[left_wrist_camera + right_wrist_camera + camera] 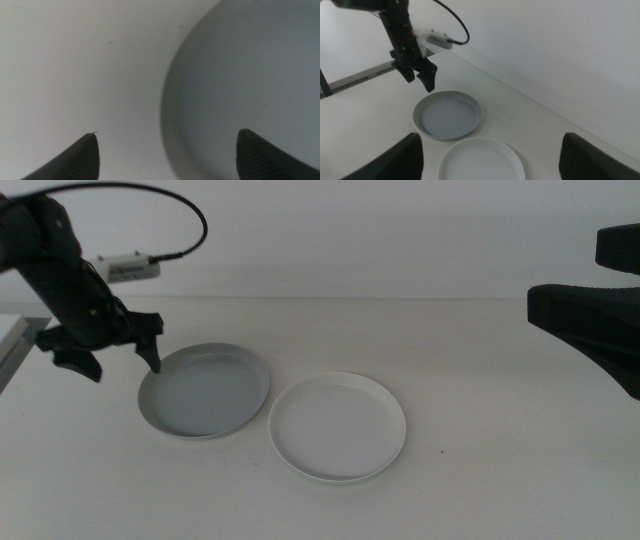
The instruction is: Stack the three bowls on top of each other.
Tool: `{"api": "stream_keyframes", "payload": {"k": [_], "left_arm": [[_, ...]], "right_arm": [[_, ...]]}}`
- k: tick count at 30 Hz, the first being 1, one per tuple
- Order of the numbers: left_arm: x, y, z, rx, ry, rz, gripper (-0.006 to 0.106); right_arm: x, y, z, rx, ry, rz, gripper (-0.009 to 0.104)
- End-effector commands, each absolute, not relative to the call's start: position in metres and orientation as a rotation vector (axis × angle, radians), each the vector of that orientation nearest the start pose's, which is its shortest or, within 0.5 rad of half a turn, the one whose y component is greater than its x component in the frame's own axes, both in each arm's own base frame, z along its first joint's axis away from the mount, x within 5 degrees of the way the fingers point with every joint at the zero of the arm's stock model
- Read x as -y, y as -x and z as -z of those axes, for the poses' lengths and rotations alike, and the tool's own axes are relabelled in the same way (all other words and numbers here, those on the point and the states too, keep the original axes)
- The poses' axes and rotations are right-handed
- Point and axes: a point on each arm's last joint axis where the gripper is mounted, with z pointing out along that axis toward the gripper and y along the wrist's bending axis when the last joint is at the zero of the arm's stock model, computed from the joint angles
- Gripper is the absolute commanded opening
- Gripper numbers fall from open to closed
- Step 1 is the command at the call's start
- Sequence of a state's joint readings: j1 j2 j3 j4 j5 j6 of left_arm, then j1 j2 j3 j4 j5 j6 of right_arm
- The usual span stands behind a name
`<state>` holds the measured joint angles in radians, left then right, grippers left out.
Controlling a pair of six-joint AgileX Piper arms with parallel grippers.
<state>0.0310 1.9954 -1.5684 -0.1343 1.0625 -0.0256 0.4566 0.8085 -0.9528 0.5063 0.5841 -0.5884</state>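
The left gripper hangs over the left rim of the grey bowl, jaws spread wide and holding nothing — one jaw tip stands over the bowl's rim, the other outside it over the bare white table. In the left wrist view the two dark jaws rise far apart, with the bowl's curved rim running between them. The white bowl sits flat just to the right of the grey one and slightly nearer the camera, their rims close together or touching. Only these two bowls show; both are empty. The right gripper waits well back at the table's right side — its jaws also stand wide apart, gripping nothing, looking across at both bowls and at the left arm. A black cable loops above the left arm.
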Motion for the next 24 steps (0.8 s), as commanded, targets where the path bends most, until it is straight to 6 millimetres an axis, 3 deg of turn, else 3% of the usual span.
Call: {"api": "stream_keyframes", "payload": {"k": [1,7,11,16,24], "left_arm": [[0.001,-0.419,-0.203,-2.953,0.186,0.227,0.094],[0.003,-0.429,-0.175,-2.954,0.226,0.264,0.091],[0.002,-0.431,-0.163,-2.98,0.228,0.258,0.081],[0.001,-0.432,-0.159,-2.987,0.222,0.244,0.054],[0.001,-0.432,-0.159,-2.984,0.217,0.234,-0.002]], "right_arm": [[-0.09,-0.128,-0.408,-1.715,0.745,-0.453,0.093],[-0.09,-0.128,-0.408,-1.715,0.745,-0.453,0.093],[-0.09,-0.128,-0.408,-1.715,0.745,-0.453,0.093],[-0.09,-0.128,-0.408,-1.715,0.745,-0.453,0.093],[-0.09,-0.128,-0.408,-1.715,0.745,-0.453,0.093]]}}
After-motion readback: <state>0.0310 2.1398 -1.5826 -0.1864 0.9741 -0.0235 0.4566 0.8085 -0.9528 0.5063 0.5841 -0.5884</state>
